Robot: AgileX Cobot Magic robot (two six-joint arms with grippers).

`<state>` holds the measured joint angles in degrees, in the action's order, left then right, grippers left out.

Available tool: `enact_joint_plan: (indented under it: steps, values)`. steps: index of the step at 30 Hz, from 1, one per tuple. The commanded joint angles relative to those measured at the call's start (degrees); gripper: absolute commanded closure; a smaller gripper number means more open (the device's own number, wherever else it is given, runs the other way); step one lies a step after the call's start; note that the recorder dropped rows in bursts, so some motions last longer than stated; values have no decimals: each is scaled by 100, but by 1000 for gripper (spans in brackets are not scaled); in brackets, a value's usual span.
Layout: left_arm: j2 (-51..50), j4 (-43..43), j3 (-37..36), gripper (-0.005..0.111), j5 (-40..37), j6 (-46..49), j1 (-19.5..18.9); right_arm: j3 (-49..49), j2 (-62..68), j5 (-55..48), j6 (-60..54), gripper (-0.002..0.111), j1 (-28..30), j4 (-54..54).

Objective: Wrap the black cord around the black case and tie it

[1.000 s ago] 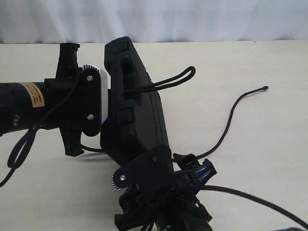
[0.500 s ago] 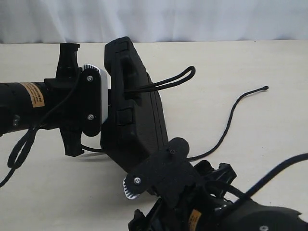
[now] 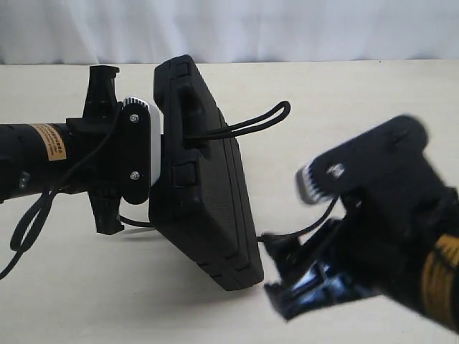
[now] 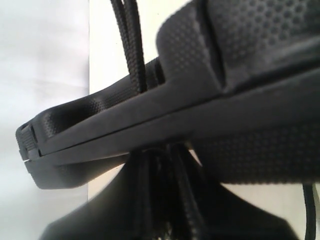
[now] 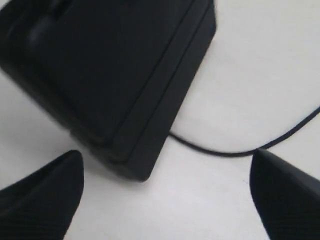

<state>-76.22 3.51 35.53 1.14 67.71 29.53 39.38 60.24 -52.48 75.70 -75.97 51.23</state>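
Case (image 3: 204,208): mid-scene, up on edge, tilted, over table (image 3: 358,93).
L pincer (image 3: 147,147): clamped on case's left side.
Cord (image 3: 258,122): loop pokes thru case's handle slot; rest lies on table by R pincer.
R pincer (image 5: 165,195): wide, nothing btwn, clear of case, blurred.

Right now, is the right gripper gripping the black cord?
No, the right gripper is open with nothing between its fingers; the black cord lies on the table beyond them.

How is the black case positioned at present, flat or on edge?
On edge: the black case is tilted upright, clamped by the left gripper.
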Motion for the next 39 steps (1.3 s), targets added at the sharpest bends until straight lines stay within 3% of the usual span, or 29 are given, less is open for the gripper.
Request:
enact_joint_plan:
  steps: [1,4,9,15,24,34,39]
  values:
    - [-12,71,-10,107,23,-68,48,277,-446,-2,29,29,876,221]
    - [-12,71,-10,107,23,-68,48,770,-449,693,-1200,29,1788,-809]
    - [-12,71,-10,107,23,-68,48,1571,23,1334,-4099,29,3542,-3868]
    - [-12,71,-10,107,23,-68,48,1854,1036,1390,-5997,33,4813,-6426]
    - [-12,71,-10,107,23,-68,48,1854,2128,2267,-7045,42,4989,-7927]
    - [-12,71,-10,105,-7,-68,48,1854,2355,2552,-7394,101,4989,-8343]
    - [-12,71,-10,82,-75,-68,48,1854,2344,2586,-7397,104,4989,-8343]
